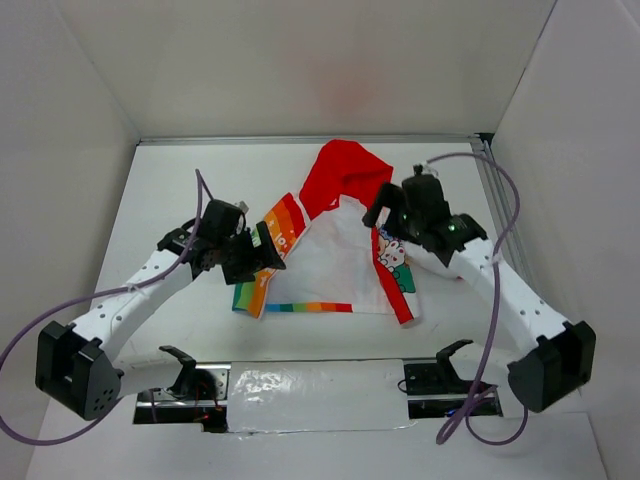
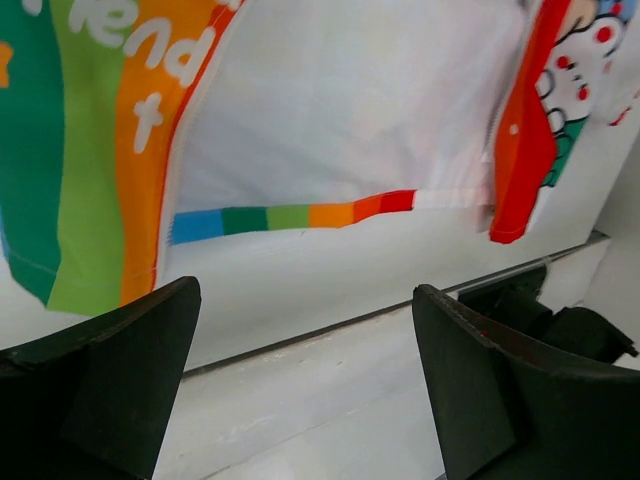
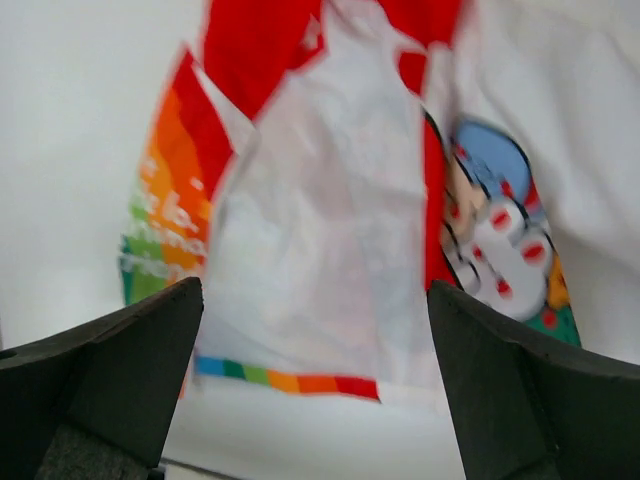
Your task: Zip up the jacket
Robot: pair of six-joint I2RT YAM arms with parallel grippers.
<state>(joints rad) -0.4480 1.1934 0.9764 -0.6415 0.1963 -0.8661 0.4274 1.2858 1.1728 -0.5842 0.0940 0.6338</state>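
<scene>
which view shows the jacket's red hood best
Top external: the soft red fabric hood shows almost whole, beyond the spread-open rainbow-striped jacket. Right wrist catches only its blurred lower part; left wrist misses it.

The jacket point(image 1: 330, 265) is soft, matt cloth. My left fingers point(image 2: 100, 390) are matt black plastic. The table point(image 1: 230, 170) is smooth and white.

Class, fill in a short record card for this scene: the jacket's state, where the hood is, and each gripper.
jacket: spread open on the table, white lining up, not zipped
hood: red, at the far end
left gripper: open, empty, by the rainbow panel
right gripper: open, empty, by the cartoon panel
</scene>
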